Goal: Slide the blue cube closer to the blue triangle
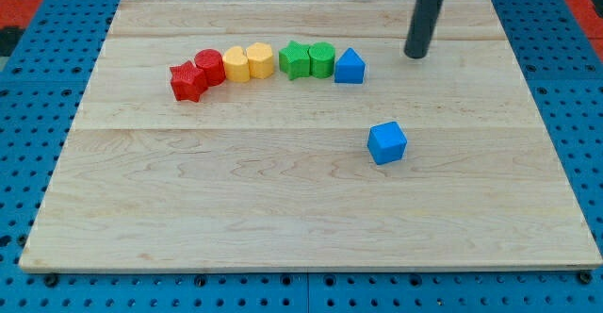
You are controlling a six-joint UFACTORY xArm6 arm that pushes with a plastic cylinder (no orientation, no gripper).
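Note:
The blue cube [387, 142] sits alone on the wooden board, right of centre. The blue triangle [350, 67] stands above and left of it, at the right end of a row of blocks. My tip [415, 55] is the lower end of a dark rod that comes down from the view's top. It rests on the board to the right of the blue triangle and above the blue cube, touching neither.
The row runs left from the blue triangle: a green cylinder [322, 60], a green star [295, 60], a yellow hexagon [260, 60], a yellow block [236, 64], a red cylinder [209, 67], a red star [187, 82]. The wooden board [283, 209] lies on a blue pegboard [28, 115].

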